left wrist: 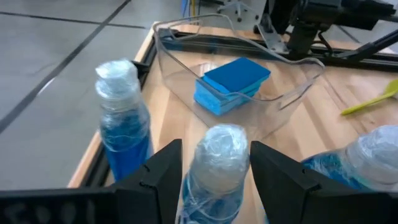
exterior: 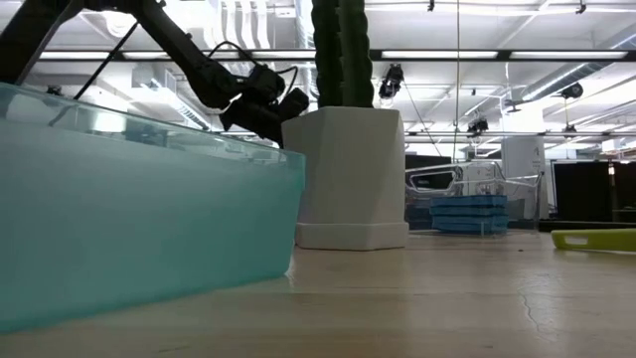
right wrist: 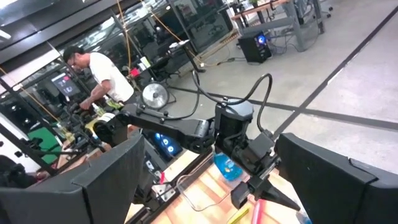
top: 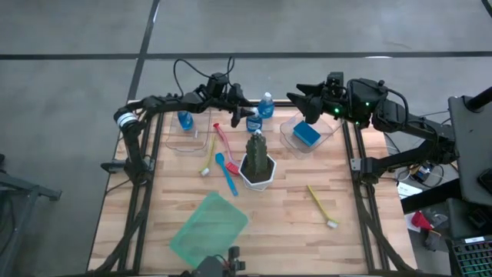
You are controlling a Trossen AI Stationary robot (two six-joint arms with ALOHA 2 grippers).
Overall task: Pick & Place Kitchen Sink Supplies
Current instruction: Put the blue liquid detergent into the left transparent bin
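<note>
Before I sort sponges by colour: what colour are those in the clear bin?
Blue sponges, clearest in the left wrist view.

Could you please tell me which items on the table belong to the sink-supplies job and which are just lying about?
Job items:
blue bottles, one between the left gripper fingers
blue sponges in the clear tray
brushes: red, blue, yellow, lime

Lying about:
cactus-like plant in white pot
green bin

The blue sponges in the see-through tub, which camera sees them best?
The left wrist view. There the sponges fill the middle, stacked in the clear tub, edges plain. The high view shows them only as a small blue block. The low view shows a blue stack far behind the white pot; I cannot tell whether that is them. The right wrist view misses them.
</note>
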